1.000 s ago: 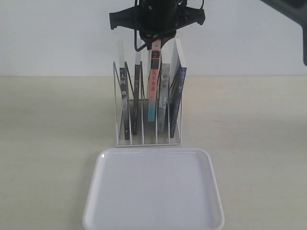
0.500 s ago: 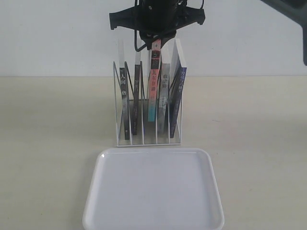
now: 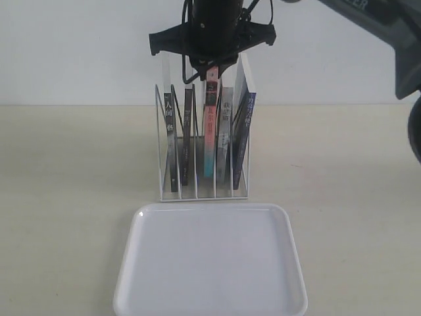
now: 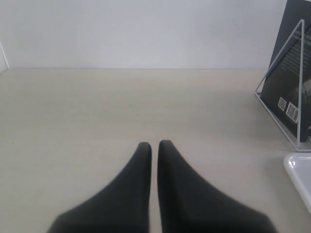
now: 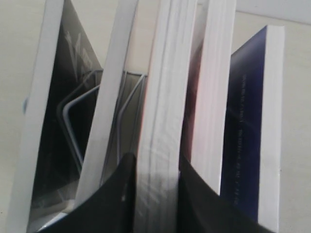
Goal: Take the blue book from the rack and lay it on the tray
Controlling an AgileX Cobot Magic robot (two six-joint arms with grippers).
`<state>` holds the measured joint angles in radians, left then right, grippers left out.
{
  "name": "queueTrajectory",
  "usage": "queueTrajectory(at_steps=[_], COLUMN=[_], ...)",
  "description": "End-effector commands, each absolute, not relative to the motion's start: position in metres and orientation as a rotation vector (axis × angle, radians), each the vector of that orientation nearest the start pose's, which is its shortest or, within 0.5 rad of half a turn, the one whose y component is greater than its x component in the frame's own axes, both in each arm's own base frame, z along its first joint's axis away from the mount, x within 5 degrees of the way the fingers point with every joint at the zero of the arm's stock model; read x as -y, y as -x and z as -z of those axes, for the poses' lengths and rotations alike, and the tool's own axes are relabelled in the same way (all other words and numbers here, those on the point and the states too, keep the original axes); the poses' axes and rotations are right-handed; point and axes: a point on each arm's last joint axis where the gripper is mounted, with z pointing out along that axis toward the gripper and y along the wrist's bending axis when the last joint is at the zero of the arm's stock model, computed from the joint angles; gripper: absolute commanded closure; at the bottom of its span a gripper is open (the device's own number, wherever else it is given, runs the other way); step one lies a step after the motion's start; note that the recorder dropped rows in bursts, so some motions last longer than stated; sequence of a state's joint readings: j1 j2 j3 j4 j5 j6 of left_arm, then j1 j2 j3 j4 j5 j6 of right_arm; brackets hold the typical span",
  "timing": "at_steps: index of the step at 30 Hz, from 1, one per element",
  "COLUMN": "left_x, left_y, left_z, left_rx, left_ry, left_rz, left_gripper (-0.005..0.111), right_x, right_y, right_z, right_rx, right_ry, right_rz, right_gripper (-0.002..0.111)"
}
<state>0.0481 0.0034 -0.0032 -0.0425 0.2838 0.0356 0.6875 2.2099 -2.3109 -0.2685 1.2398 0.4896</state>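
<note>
One tray (image 3: 210,263) lies nearest on the surface (image 3: 66,197); behind it the rack (image 3: 172,196) holds the blue book (image 3: 248,131) in its rightmost slot. The right end effector (image 5: 156,160) looks clamped on the middle pink-and-teal book (image 3: 209,125) instead, so it should release and regrasp the blue spine. The left end effector (image 4: 154,145) sits pinched together.

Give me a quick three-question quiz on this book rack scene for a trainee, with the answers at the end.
1. True or false: in the exterior view, the blue book stands in the rightmost slot of the rack.
2. Which book do the fingers of the right gripper flank? A) the blue book B) the pink-and-teal-spined book C) a black-spined book
3. Fill in: the left gripper is ____ and holds nothing.
Key: 1 true; 2 B; 3 shut.
</note>
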Motion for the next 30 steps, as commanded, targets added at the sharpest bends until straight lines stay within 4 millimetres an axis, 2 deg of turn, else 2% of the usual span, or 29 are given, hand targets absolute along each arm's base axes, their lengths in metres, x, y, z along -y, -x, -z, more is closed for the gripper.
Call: queueTrajectory(at_steps=[1,19,24,30], left_x=[-0.0016,-0.0016,-0.0016,-0.0016], left_y=[-0.0548,-0.0548,-0.0548,-0.0548], left_z=[-0.1882,-0.1882,-0.1882,-0.1882], left_rx=[-1.76,-1.76,-1.76,-1.76], left_ry=[0.04,0.04,0.04,0.04], left_rz=[-0.021,-0.021,-0.021,-0.021], left_gripper=[0.103,0.103,0.103,0.103], right_x=[-0.2889,-0.2909,-0.291,-0.2911], right_y=[-0.3928,-0.3914,-0.3915,-0.3917], right_z=[-0.3231,-0.3225,-0.3226,-0.3227], right_rx=[-2.509,-2.526,-2.525,-2.523], right_ry=[0.282,0.254,0.254,0.254], right_rz=[-0.064,-0.106,-0.107,-0.109], right_gripper=[0.109,0.108,0.095,0.067])
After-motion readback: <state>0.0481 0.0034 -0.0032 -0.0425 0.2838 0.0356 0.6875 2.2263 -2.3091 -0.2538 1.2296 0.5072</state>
